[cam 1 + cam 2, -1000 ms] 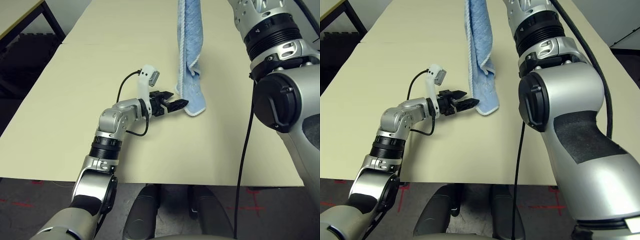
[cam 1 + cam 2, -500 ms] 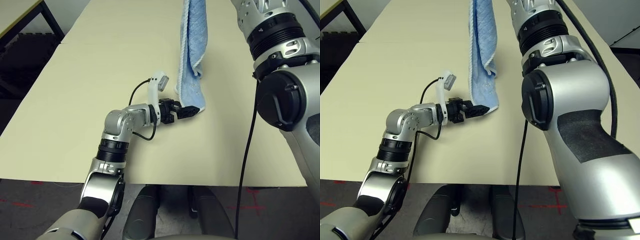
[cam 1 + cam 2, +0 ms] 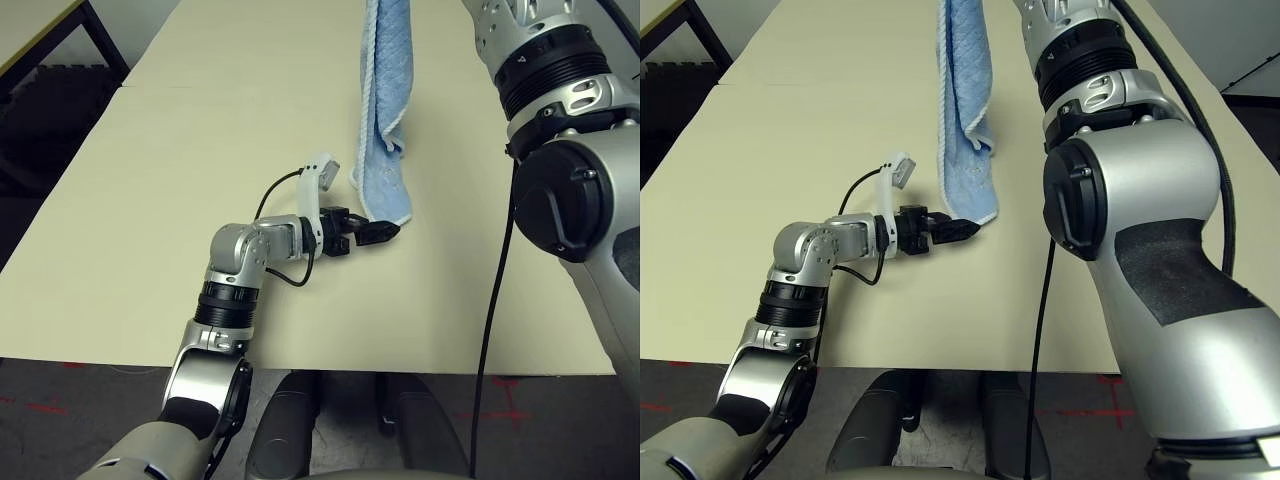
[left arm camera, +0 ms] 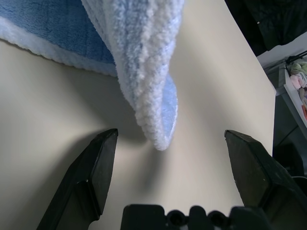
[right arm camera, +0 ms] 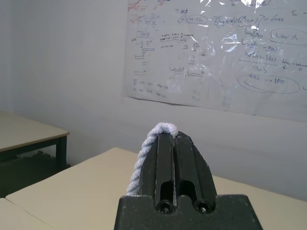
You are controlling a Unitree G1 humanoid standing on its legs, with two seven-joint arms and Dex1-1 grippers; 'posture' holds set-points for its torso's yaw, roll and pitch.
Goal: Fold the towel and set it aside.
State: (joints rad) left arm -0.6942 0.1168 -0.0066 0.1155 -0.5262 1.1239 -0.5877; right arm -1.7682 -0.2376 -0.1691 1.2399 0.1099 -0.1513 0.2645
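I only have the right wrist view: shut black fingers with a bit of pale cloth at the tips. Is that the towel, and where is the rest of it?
Observer: Yes. The towel hangs from the right gripper in a long strip, its lower end at the table.
Operator: And the left gripper?
Observer: The left gripper is open, level with the towel's bottom corner.
Operator: Gripping it?
Observer: No, the fingers stand apart on either side.

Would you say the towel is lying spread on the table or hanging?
Hanging: the towel drops from above, and its bottom corner sits low by the open left gripper.
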